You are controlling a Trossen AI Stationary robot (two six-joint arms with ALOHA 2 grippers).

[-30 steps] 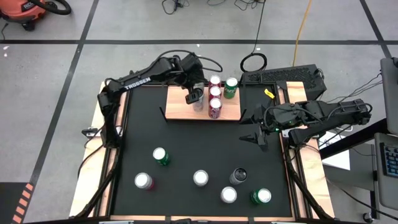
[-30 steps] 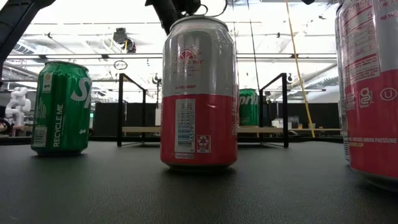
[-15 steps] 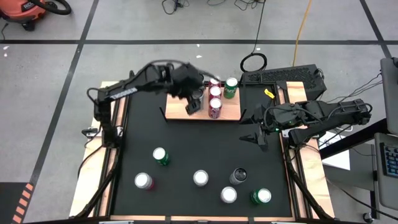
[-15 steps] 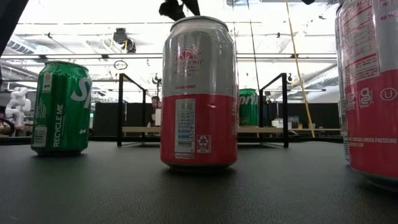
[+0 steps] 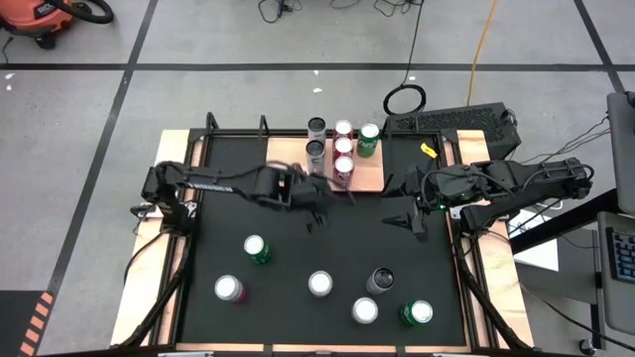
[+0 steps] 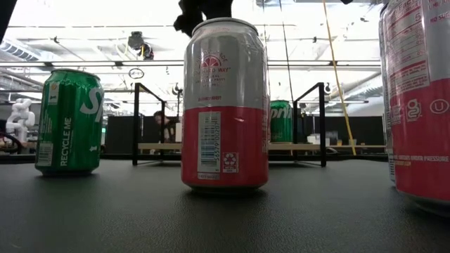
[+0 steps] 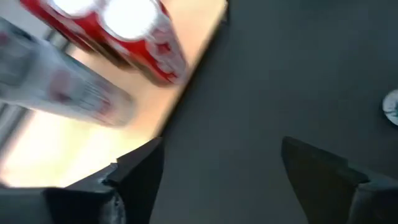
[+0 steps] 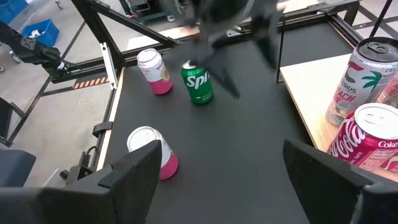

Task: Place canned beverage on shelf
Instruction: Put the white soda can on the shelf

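The shelf [image 5: 298, 171], a light wooden board at the mat's far edge, bears several upright cans, among them a silver one [image 5: 317, 151], a red one [image 5: 343, 166] and a green one [image 5: 369, 139]. My left gripper [image 5: 329, 206] hangs open over the black mat just in front of the shelf, with nothing between its fingers [image 7: 221, 168]. My right gripper [image 5: 405, 204] waits open at the mat's right side [image 8: 224, 180]. More cans stand on their bases on the near half of the mat, such as a green one [image 5: 256, 249] and a pink-and-silver one [image 6: 225, 105].
Loose cans on the mat: three pink-and-silver, one dark-topped, two green [image 5: 417, 313]. Bare mat [image 5: 298, 238] lies between them and the shelf. Wooden strips edge the mat [image 5: 159, 258]. A keyboard [image 5: 451, 124] sits off to the right of the mat.
My left gripper has come away from the silver cans on the shelf, swinging toward the table's near edge and a little to the right, out over the mat, rolling its wrist as it went. The cans on the shelf stay upright where they were.
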